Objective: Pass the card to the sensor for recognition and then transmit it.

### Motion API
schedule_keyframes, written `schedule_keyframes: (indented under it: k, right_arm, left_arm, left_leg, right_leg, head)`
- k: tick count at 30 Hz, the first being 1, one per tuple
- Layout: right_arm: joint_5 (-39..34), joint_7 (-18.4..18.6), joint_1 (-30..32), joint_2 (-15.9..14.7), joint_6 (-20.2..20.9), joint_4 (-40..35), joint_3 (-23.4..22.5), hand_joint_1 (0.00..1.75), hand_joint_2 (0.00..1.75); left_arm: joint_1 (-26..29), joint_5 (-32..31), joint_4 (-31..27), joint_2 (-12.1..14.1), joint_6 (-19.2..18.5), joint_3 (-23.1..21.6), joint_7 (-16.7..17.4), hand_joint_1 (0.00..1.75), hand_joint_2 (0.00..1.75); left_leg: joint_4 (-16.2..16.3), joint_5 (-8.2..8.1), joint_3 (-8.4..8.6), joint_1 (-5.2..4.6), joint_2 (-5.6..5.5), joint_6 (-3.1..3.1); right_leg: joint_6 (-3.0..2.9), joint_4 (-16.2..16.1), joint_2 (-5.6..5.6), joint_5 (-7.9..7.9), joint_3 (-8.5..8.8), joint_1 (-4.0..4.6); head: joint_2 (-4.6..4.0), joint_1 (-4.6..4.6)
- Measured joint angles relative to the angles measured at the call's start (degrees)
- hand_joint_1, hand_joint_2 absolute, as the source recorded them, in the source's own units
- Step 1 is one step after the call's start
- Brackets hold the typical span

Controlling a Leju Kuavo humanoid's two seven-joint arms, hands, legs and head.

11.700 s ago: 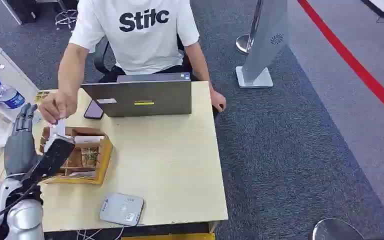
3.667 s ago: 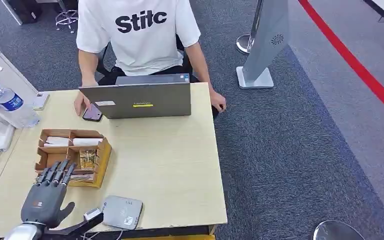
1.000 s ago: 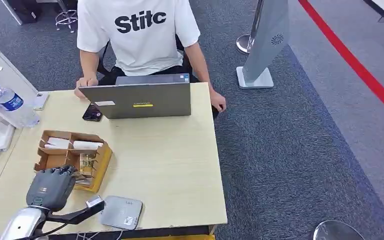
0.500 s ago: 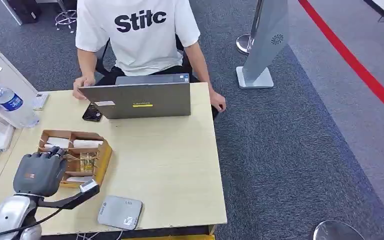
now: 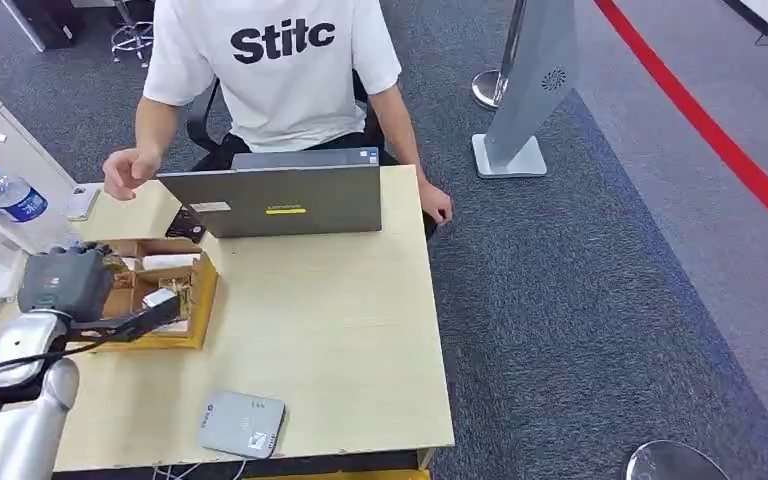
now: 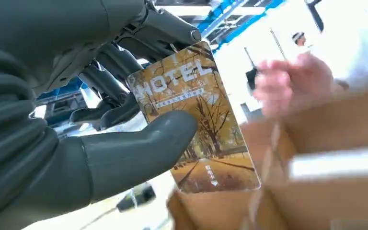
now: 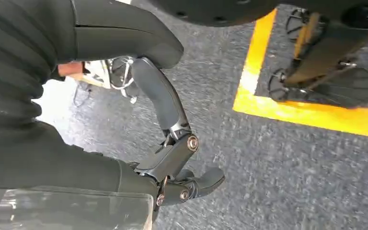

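My left hand [image 5: 65, 280] is raised over the near-left part of the cardboard box [image 5: 182, 300]. In the left wrist view this hand [image 6: 100, 143] pinches a yellow-brown card printed HOTEL [image 6: 196, 115] between thumb and fingers, held upright. The person's hand [image 5: 128, 172] is lifted above the table's far left corner, a short way beyond my left hand, and looks blurred past the card [image 6: 292, 84]. The grey sensor pad [image 5: 243, 423] lies flat at the table's near edge, nearer to me than my left hand and to its right. My right hand [image 7: 172, 153] hangs over the floor, fingers loosely bent, holding nothing.
A grey laptop [image 5: 275, 200] stands open at the table's far edge, a dark phone [image 5: 185, 225] beside it. A water bottle [image 5: 15, 197] stands on the table beside the white unit at left. The person in a white shirt [image 5: 280, 70] sits behind the laptop. Yellow floor tape [image 7: 316, 117] lies below my right hand.
My left hand has moved from beside the sensor pad away over the box, toward the person, and now holds the card. The person's hand rose from behind the laptop toward it.
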Motion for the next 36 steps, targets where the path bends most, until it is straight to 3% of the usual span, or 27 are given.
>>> schedule_keyframes:
  k: [12,14,16,18,21,22,23,36]
  right_arm:
    - [0.2,-0.2,-0.1,-0.1,-0.7,1.3,0.0,0.0,1.75]
    - [0.5,3.1,-0.2,-0.1,-0.2,1.4,0.0,0.0,1.75]
    - [1.2,9.1,0.0,-0.2,1.4,1.3,0.0,0.0,1.75]
    - [1.4,9.8,0.7,-0.2,2.2,1.0,0.0,0.0,1.75]
    - [1.4,10.1,1.1,-0.2,2.6,0.7,0.0,0.0,1.75]
    - [1.4,10.1,1.2,-0.2,2.6,0.6,0.0,0.0,1.75]
    - [1.4,10.1,1.2,-0.2,2.7,0.4,0.0,0.0,1.75]
    - [1.4,10.2,1.2,-0.2,2.6,0.0,-0.9,0.0,1.75]
  left_arm:
    - [-2.2,-0.2,-1.7,-1.3,4.6,0.0,-1.7,1.75,1.75]
    - [-2.5,-0.2,-2.5,-1.5,3.8,0.0,-2.1,1.75,1.75]
    - [-1.9,-0.2,-1.0,-1.9,6.9,0.0,-2.2,1.75,1.75]
    - [-1.5,-0.2,1.4,-2.4,10.3,0.0,-2.2,1.75,1.75]
    - [-1.5,-0.2,4.0,-2.7,11.0,0.0,-2.2,1.75,1.75]
    - [-1.5,-0.2,4.4,-2.8,11.0,0.0,-2.2,0.23,1.75]
    - [-1.5,-0.1,4.7,-2.9,11.1,0.0,-2.2,0.0,1.75]
    - [0.6,0.0,4.7,-4.2,12.0,0.0,-2.2,0.0,1.75]
  left_leg:
    - [0.0,-0.01,-0.01,0.0,0.04,0.0]
    - [0.0,-0.02,0.0,0.0,0.05,0.01]
    - [0.0,-0.03,0.06,-0.03,0.07,0.02]
    - [0.0,-0.03,0.04,-0.01,0.07,0.02]
    - [0.0,-0.03,0.05,-0.01,0.24,0.02]
    - [0.0,-0.03,0.05,-0.01,0.23,0.02]
    - [0.0,-0.03,0.05,-0.01,0.23,0.02]
    - [0.0,-0.03,0.04,-0.01,0.15,0.02]
  right_leg:
    - [0.0,0.0,0.08,-0.01,-0.06,0.0]
    - [0.0,0.0,0.07,-0.02,-0.03,-0.01]
    - [0.0,0.0,0.08,-0.02,-0.01,-0.03]
    - [0.0,0.0,0.08,-0.02,0.0,-0.02]
    - [0.0,0.0,0.27,-0.01,-0.03,-0.02]
    - [0.0,0.0,0.27,-0.01,-0.03,-0.02]
    - [0.0,0.0,0.27,-0.01,-0.03,-0.02]
    - [0.0,0.0,0.22,-0.01,-0.02,-0.02]
  head:
    - [0.0,0.0]
    - [0.0,0.02]
    - [0.0,0.02]
    - [0.0,0.07]
    - [0.0,0.0]
    - [0.0,0.0]
    - [0.0,0.0]
    - [0.0,0.0]
